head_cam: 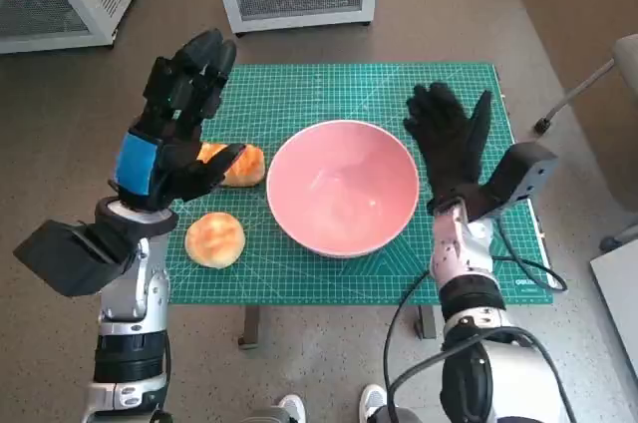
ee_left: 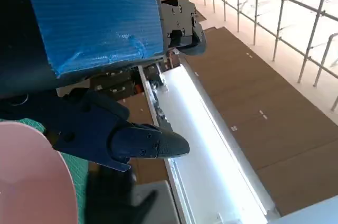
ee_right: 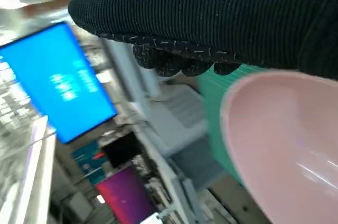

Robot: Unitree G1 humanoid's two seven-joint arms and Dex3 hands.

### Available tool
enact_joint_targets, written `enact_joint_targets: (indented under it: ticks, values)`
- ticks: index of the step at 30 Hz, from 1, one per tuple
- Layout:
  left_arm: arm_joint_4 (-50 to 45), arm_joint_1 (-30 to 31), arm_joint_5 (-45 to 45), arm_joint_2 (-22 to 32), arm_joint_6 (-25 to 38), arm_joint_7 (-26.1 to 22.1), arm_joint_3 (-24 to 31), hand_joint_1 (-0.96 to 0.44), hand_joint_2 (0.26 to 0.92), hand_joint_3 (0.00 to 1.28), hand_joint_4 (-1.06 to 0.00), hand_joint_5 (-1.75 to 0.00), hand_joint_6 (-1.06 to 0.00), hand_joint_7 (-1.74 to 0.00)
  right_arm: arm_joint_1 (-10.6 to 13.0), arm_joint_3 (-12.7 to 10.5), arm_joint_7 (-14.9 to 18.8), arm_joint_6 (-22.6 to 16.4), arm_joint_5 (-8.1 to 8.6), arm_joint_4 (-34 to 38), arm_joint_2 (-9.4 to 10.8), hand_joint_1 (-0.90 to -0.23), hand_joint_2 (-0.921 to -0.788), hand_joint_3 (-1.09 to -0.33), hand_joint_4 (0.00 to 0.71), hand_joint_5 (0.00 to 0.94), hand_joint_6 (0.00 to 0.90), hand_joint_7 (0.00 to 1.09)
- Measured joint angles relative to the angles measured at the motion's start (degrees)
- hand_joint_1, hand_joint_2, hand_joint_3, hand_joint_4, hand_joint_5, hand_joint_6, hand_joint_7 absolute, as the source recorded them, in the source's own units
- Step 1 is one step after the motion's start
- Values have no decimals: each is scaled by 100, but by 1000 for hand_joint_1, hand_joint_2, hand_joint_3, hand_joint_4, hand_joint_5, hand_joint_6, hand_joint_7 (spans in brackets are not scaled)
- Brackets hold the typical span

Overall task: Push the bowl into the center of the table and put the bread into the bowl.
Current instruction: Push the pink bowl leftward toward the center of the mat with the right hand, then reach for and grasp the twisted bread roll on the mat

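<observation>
Pink bowl [head_cam: 343, 188] sits mid-surface; two bread rolls [head_cam: 214, 239] lie left. Left hand [head_cam: 174, 134] and right hand [head_cam: 451, 141] hover, fingers spread, empty.

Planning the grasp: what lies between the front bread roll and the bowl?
Only bare green mat separates the roll from the bowl, per the head view.

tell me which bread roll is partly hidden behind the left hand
The far bread roll, beside the pink bowl's rim; the left hand covers part of it. The near roll lies fully in view.
</observation>
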Motion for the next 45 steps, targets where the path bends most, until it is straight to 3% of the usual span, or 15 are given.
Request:
enact_joint_targets:
  ticks: [9,13,17,21,23,26,29,37,45]
  values:
    - [118,-23,148,51,-85,68,19,-612,921,256,-185,-3,-63,-510,-7,359,598,-1227,-162,-586,-116,-556,-921,-702,208,5,41,592]
    - [214,-56,284,179,-138,105,29,-610,921,242,-179,-2,-51,-491,57,467,1022,-1649,-121,-1032,-193,-573,-921,-689,231,16,49,599]
    - [265,-113,561,424,-167,124,26,-594,921,227,-171,0,-36,-475,214,563,1382,-1968,38,-1580,-208,-576,-921,-684,246,22,53,603]
    - [276,-158,605,517,-200,170,27,-591,921,224,-169,0,-34,-469,300,613,1478,-2006,113,-1764,-219,-576,-921,-682,250,22,54,604]
    - [197,-161,888,636,-77,185,-36,-251,768,136,-106,-4,-44,-330,362,650,1540,-2041,157,-1890,-212,-562,-921,-683,259,25,53,605]
    - [-37,-177,1659,1092,510,142,-177,-23,708,75,-84,-3,-113,-209,431,710,1667,-2139,256,-2147,-203,-559,-921,-673,268,27,63,611]
    - [-279,-233,2364,1497,1219,22,-366,77,697,57,-78,-2,-164,-140,471,746,1776,-2200,334,-2448,-210,-561,-921,-663,271,26,67,614]
    - [-602,-697,3738,2180,3118,-508,-1104,170,718,64,-76,0,-205,-86,861,979,1978,-2101,576,-3418,-202,-576,-921,-626,272,20,69,617]
    - [-521,-1092,4181,2203,3806,-730,-1690,166,722,74,-76,-1,-222,-64,1072,1097,1975,-1884,620,-3667,-189,-577,-921,-622,273,18,68,619]
